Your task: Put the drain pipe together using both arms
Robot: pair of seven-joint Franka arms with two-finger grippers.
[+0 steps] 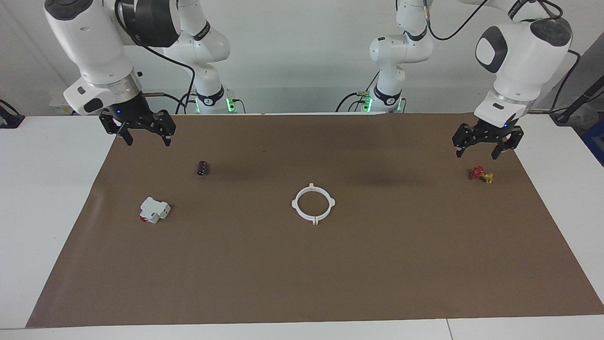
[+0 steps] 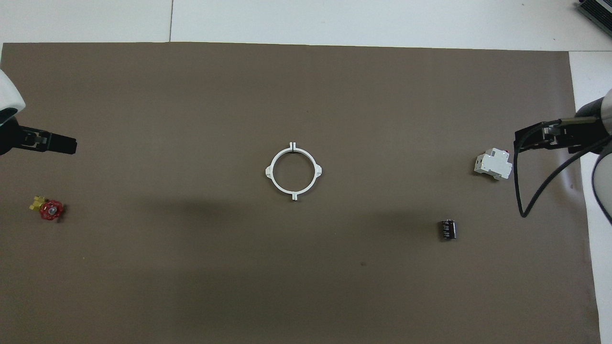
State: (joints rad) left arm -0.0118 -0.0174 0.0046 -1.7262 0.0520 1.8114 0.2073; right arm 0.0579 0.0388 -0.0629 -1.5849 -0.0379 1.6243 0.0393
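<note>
1. Between the two sets of fingers, well apart from both, the drain pipe lies flat on the brown mat (image 1: 302, 274) as one closed white ring, its two half-arcs meeting at their tabs.
2. Judged from that, the joining looks done and the step in hand is parking the arms; doing it well means keeping both grippers high and off to the sides, so nothing brushes the ring or knocks the seams apart.
3. Left gripper (image 1: 487, 146): fingers spread wide, holding nothing, touching nothing, raised over the mat's edge at its own end, just above the small red and yellow valve (image 1: 481, 174).
4. Right gripper (image 1: 138, 130): fingers spread, empty, hanging in the air over the mat's edge at its end.
5. Below and inward of the right fingers rest the black cylinder (image 1: 203, 168) and the white block with a red end (image 1: 154, 210), both untouched.
</note>
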